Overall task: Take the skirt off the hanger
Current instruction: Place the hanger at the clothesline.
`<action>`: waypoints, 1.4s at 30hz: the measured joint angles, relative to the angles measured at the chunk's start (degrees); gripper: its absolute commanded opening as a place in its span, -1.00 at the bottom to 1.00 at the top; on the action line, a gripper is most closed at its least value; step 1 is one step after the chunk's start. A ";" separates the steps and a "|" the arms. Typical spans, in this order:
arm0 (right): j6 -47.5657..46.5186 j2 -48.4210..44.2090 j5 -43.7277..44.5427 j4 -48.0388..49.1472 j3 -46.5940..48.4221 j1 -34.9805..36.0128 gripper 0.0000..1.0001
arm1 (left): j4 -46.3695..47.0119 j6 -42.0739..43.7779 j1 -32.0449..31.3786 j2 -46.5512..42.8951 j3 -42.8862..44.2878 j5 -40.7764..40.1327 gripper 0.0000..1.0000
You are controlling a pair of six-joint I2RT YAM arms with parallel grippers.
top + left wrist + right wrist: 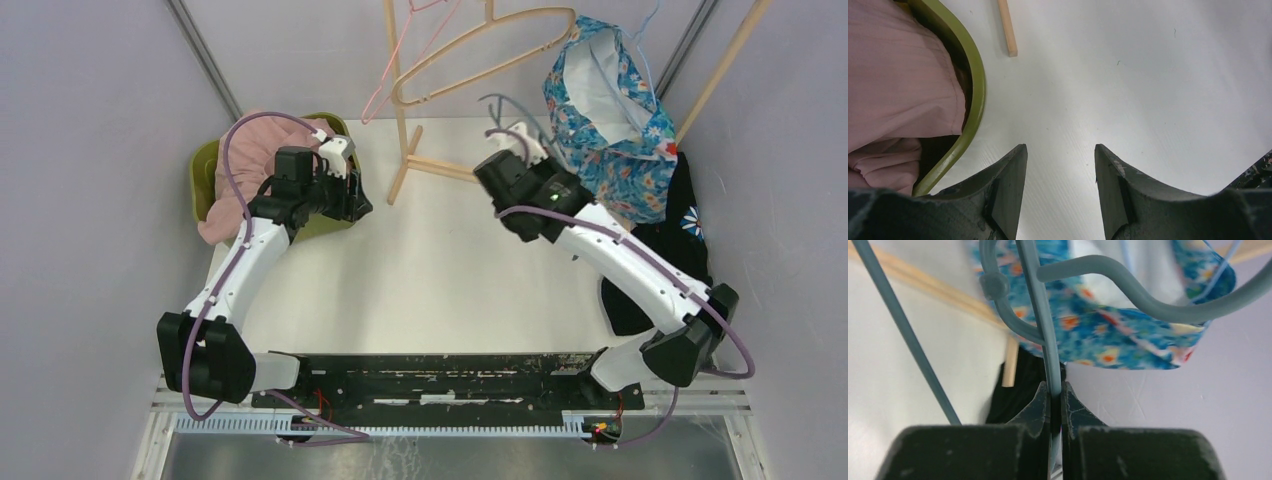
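The left end effector (pixel 1060 150) stands parted, the right end effector (pixel 1055 387) clamped.

Bright, even, diffuse light; the white table (pixel 440 270) is nearly washed out, with only faint soft shadows. In the right wrist view the floral skirt (pixel 1108 335) and blue hanger (pixel 1048 340) are blurred. Left wrist view is sharp, with dark shadow inside the green basket (pixel 975 90).

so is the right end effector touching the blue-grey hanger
Touching. The right wrist view shows the right end effector clamped on a bar of the blue-grey hanger.
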 measured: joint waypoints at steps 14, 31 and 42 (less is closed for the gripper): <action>-23.47 7.39 -2.75 23.56 16.15 -14.62 -0.99 | -0.02 0.00 -0.81 0.00 0.00 0.00 0.18; -34.40 11.50 -4.04 35.17 17.88 -21.53 -0.99 | -0.24 0.02 -0.85 1.97 0.00 0.00 0.17; -36.87 11.15 -4.46 37.70 20.76 -22.75 -0.99 | -0.24 0.00 -0.90 4.33 0.13 1.09 0.17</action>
